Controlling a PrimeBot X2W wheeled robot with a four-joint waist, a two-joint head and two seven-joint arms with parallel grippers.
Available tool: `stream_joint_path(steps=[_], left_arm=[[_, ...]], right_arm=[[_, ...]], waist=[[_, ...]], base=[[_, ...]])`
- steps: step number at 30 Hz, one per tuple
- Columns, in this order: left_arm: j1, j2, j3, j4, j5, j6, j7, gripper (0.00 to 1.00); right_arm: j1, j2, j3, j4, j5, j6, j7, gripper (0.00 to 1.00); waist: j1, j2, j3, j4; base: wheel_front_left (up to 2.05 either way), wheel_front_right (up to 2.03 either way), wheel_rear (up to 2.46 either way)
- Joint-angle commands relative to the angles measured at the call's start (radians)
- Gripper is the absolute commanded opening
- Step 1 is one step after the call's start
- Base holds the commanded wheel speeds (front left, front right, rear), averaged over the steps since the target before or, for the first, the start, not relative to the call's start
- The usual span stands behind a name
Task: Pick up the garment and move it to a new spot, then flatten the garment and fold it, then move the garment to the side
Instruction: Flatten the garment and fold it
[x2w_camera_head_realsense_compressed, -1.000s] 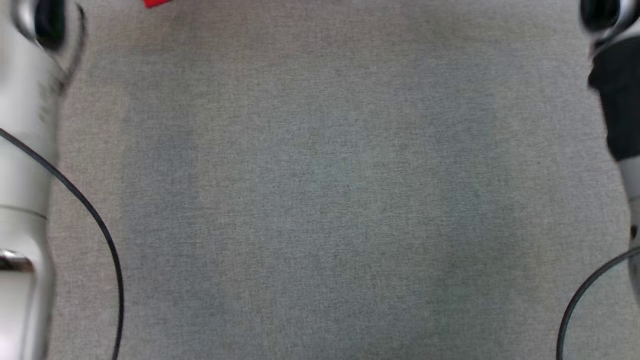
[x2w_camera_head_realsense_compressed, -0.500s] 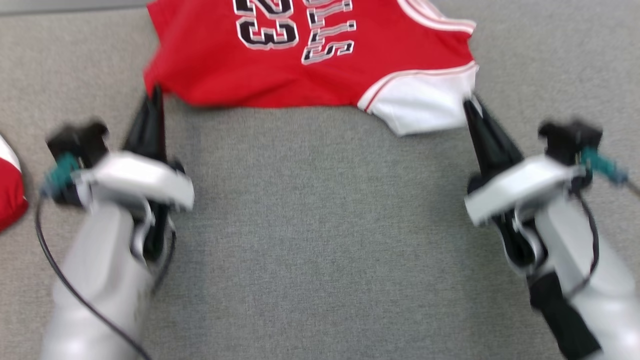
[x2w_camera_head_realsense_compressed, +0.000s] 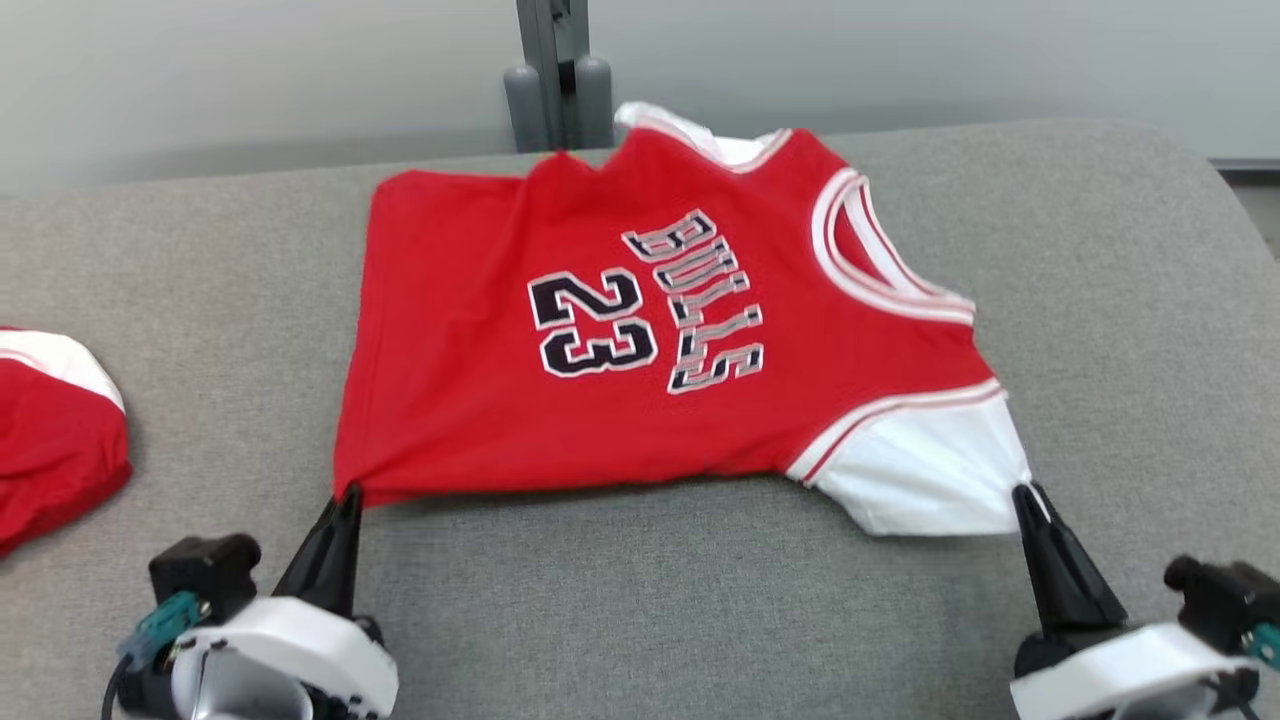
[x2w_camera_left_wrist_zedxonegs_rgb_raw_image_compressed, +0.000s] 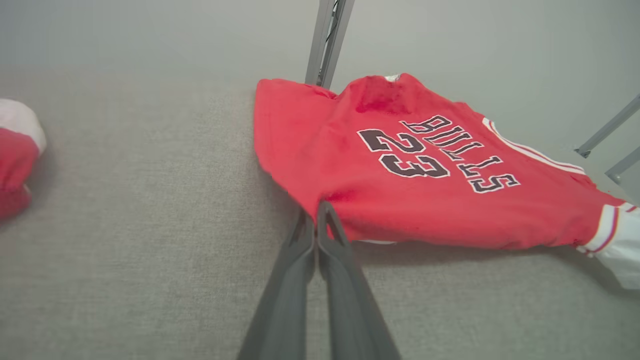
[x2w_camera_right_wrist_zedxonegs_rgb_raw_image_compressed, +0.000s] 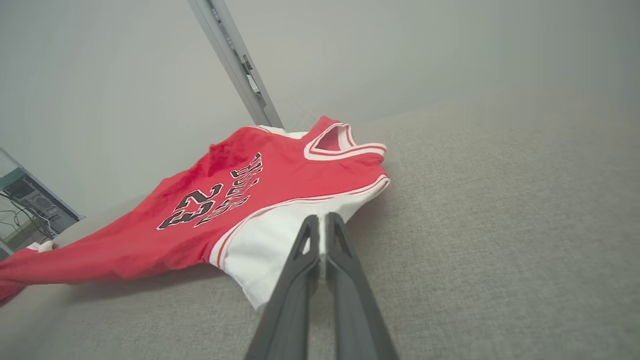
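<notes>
The left pincer (x2w_camera_head_realsense_compressed: 345, 500) is pressed together on the near hem corner of the red jersey (x2w_camera_head_realsense_compressed: 470, 400). The right pincer (x2w_camera_head_realsense_compressed: 1025, 497) pinches its white panel. The jersey lies spread, print up, on the grey tabletop (x2w_camera_head_realsense_compressed: 640, 620). A second red garment (x2w_camera_head_realsense_compressed: 50, 460) lies well apart at the left.

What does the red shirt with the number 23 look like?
The jersey is soft-looking red cloth with BULLS and 23 in dark, white-edged print, striped white trim at the neck and a white sleeve part. It lies spread out, print up, on the grey cushion, a bit rumpled along its far edge. The left gripper pinches one red bottom corner, and the right gripper pinches the white sleeve part. Both are shut.
</notes>
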Motion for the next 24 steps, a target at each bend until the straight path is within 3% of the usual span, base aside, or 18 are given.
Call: stream_joint_path(steps=[1, 9, 14, 18, 24], left_arm=[[0.041, 0.019, 0.008, -0.051, 0.002, 0.024, 0.022, 0.00], [0.269, 0.068, 0.033, -0.338, 0.016, 0.154, 0.148, 0.00], [0.368, 0.060, 0.032, -0.450, 0.019, 0.216, 0.192, 0.00], [0.418, 0.058, 0.024, -0.502, 0.021, 0.245, 0.219, 0.00], [0.407, 0.074, 0.028, -0.511, 0.020, 0.243, 0.239, 0.00]], right_arm=[[0.041, 0.005, -0.017, -0.038, -0.011, 0.001, 0.016, 0.00], [0.257, 0.082, -0.077, -0.250, -0.064, 0.001, 0.151, 0.00], [0.343, 0.110, -0.105, -0.336, -0.089, 0.001, 0.222, 0.00], [0.393, 0.120, -0.121, -0.396, -0.110, 0.001, 0.271, 0.00], [0.390, 0.130, -0.155, -0.451, -0.122, 0.001, 0.301, 0.00]], waist=[[0.0000, 0.0000, -0.025, 0.010], [0.0000, 0.0000, -0.062, 0.009], [0.0000, 0.0000, -0.073, 0.012], [0.0000, 0.0000, -0.068, 0.018], [0.0000, 0.0000, -0.058, 0.029]], base=[[0.00, 0.00, 0.00], [0.00, 0.00, 0.00], [0.00, 0.00, 0.00], [0.00, 0.00, 0.00], [0.00, 0.00, 0.00]])
